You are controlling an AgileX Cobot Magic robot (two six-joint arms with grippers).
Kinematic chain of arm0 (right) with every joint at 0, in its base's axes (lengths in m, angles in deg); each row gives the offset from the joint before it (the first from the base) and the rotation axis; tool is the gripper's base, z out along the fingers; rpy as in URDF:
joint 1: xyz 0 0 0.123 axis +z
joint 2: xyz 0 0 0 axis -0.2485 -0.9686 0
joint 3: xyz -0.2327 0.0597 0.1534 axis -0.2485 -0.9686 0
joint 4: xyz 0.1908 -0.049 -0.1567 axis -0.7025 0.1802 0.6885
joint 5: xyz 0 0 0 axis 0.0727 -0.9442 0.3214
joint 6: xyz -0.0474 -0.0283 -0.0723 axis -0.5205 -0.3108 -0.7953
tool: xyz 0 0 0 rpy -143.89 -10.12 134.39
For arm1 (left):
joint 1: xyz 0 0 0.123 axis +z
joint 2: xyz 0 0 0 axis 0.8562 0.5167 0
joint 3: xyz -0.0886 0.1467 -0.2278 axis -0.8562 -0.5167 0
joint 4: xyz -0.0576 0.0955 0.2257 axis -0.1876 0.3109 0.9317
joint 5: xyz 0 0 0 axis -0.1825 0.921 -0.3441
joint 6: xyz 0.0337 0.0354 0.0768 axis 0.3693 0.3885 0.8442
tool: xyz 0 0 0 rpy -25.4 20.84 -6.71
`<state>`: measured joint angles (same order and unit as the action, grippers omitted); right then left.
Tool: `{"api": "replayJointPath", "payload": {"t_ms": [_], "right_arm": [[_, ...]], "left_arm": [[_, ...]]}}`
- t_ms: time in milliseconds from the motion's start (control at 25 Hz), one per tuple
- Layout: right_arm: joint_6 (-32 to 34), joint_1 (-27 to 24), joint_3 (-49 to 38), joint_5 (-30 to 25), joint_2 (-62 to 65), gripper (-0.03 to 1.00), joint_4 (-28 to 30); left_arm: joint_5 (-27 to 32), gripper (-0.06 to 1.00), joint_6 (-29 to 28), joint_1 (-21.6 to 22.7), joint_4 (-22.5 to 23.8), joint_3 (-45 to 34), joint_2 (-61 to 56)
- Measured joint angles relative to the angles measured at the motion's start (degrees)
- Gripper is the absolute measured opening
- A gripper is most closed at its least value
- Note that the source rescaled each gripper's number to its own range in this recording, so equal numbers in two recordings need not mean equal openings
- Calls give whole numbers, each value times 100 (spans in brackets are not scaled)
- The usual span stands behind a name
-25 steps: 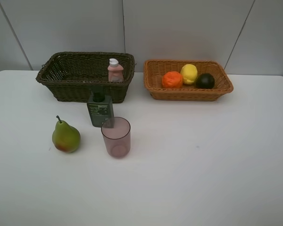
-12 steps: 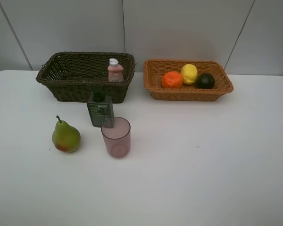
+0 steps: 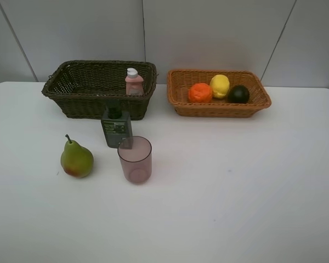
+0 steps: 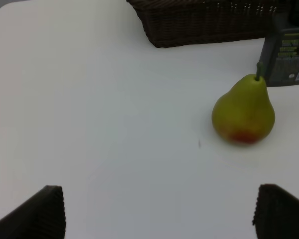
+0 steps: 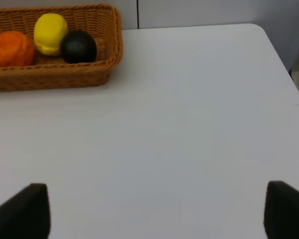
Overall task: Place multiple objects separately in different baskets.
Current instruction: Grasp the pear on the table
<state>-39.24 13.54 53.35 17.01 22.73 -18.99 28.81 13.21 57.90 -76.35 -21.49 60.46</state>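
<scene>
A pear (image 3: 76, 159) (image 4: 244, 111) stands on the white table, left of a translucent pink cup (image 3: 135, 159). A dark green pump bottle (image 3: 116, 126) (image 4: 286, 57) stands just behind the cup, in front of the dark basket (image 3: 98, 87) (image 4: 199, 22), which holds a small pink white-capped bottle (image 3: 134, 82). The light tan basket (image 3: 219, 93) (image 5: 50, 74) holds an orange (image 3: 200, 92) (image 5: 12, 48), a lemon (image 3: 220, 85) (image 5: 51, 33) and a dark green round fruit (image 3: 239, 93) (image 5: 78, 46). My left gripper (image 4: 159, 214) is open, short of the pear. My right gripper (image 5: 157, 214) is open over bare table.
A grey panelled wall rises behind the baskets. In the right wrist view the table's corner and edge (image 5: 279, 55) lie close by. White tabletop stretches in front of the cup and the pear.
</scene>
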Motion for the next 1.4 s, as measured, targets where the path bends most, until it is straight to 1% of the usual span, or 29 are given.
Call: {"api": "replayJointPath", "payload": {"t_ms": [640, 920, 1160, 1240, 1400], "right_arm": [[0, 0, 0, 0, 0, 88, 0], [0, 0, 0, 0, 0, 88, 0], [0, 0, 0, 0, 0, 88, 0], [0, 0, 0, 0, 0, 88, 0], [0, 0, 0, 0, 0, 88, 0]], "left_arm": [[0, 100, 0, 0, 1, 0, 0], [0, 100, 0, 0, 111, 0, 0], [0, 100, 0, 0, 111, 0, 0], [0, 100, -64, 0, 130, 0, 0], [-19, 100, -386, 0, 266, 14, 0]]}}
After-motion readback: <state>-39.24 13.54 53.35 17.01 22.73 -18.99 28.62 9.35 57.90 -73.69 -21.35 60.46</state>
